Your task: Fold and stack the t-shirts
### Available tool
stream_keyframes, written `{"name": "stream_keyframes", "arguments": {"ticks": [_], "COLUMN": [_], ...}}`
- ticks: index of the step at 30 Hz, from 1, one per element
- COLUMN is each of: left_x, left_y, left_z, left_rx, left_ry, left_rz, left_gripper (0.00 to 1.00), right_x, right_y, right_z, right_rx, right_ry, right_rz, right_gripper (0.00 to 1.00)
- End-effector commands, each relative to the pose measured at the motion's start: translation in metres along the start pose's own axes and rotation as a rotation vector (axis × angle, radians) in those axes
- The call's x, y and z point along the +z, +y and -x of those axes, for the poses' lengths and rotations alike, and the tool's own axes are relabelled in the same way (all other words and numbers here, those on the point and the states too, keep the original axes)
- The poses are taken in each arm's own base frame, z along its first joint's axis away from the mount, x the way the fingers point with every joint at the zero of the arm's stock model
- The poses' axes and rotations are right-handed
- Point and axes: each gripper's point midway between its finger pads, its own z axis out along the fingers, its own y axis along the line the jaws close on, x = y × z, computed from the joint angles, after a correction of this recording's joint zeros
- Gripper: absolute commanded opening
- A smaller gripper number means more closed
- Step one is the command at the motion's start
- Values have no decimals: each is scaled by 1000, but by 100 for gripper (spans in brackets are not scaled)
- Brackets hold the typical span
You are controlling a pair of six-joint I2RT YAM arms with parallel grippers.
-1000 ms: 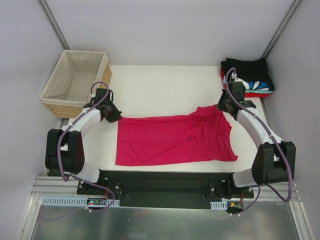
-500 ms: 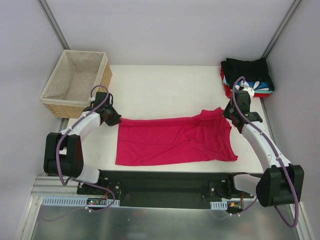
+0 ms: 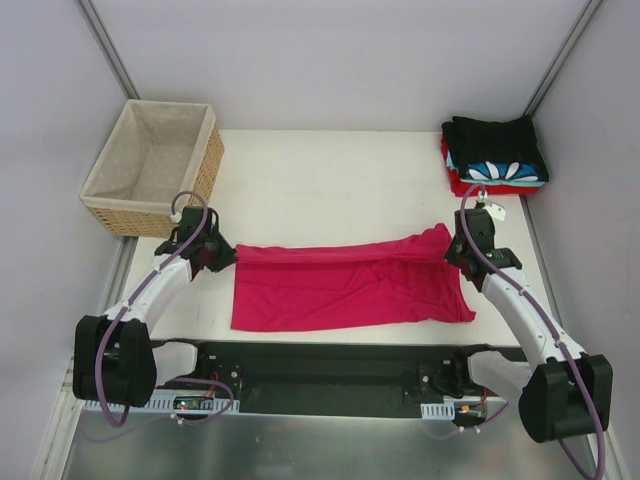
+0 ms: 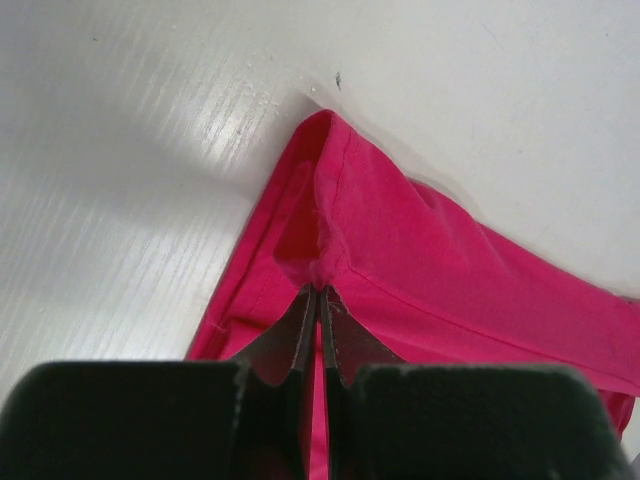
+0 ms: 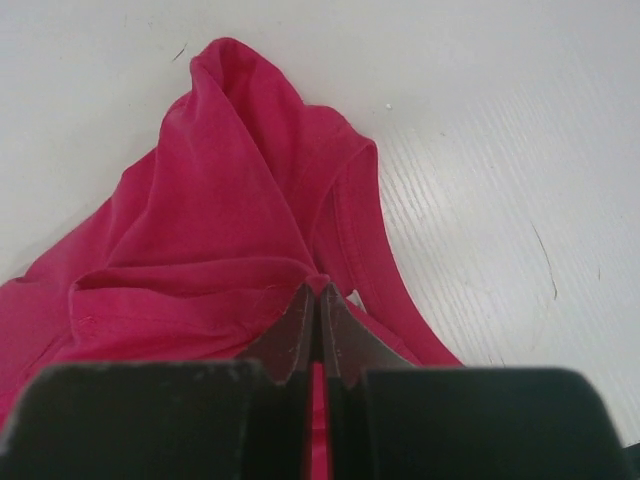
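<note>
The left hand (image 4: 318, 292) was found clenched on one corner of the pink tee (image 3: 345, 288), the right hand (image 5: 318, 287) on another. The tee was stretched between them on the desk (image 3: 320, 180); folded tees (image 3: 497, 155) were stacked beyond the right hand.

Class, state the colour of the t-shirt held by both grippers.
Plain crimson-pink; the t-shirt shows best in the top view.

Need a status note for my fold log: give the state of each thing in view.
Crimson-pink short-sleeved cloth t-shirt: spread wrinkled across the white table, both far corners pinched.
Left pincer: shut on the t-shirt's far left corner.
Right pincer: shut on its far right corner.
Stack of black, blue-white patterned and red cloth shirts: folded, piled at the far right corner, black on top.
Woven wicker basket with beige lining: upright, open-topped, beside the far left corner.
</note>
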Motion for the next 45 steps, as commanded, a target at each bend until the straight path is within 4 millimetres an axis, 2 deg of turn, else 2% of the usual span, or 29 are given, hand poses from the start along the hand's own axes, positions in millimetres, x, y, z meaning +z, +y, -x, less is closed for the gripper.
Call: {"name": "stream_keyframes", "arguments": {"ticks": [1, 6, 12, 23, 39, 40, 41, 42, 44, 45], "left_x": [-8, -14, -24, -25, -28, -29, -28, -27, -28, -28], "left_y": [9, 9, 10, 33, 37, 38, 40, 42, 44, 45], "left_z": [-1, -10, -18, -41, -49, -50, -52, -53, -56, -57], "left_rx": [-12, -23, -18, -21, -18, -19, -19, -19, -19, -19], "left_ry": [-30, -11, -9, 19, 26, 24, 27, 29, 30, 30], "left_rz": [16, -11, -40, -5, -13, -13, -10, -5, -6, -6], "left_gripper": [0, 0, 0, 0, 0, 2, 16, 39, 53, 60], "right_x": [-7, -7, -6, -13, -17, -16, -15, -14, -14, -14], "right_y": [-10, -15, -18, -31, -43, -43, -44, -43, -43, -43], "right_z": [-6, -19, -24, -40, -68, -72, -76, -79, -83, -84], "right_rx": [9, -3, -3, -3, 50, 47, 51, 57, 60, 66], "right_ry": [-19, -5, 0, 15, 54, 63, 72, 80, 89, 89], "right_rz": [-34, -46, -57, -81, -90, -87, -89, -86, -82, -79], "right_gripper": [1, 1, 1, 1, 1, 1, 1, 1, 1, 13]}}
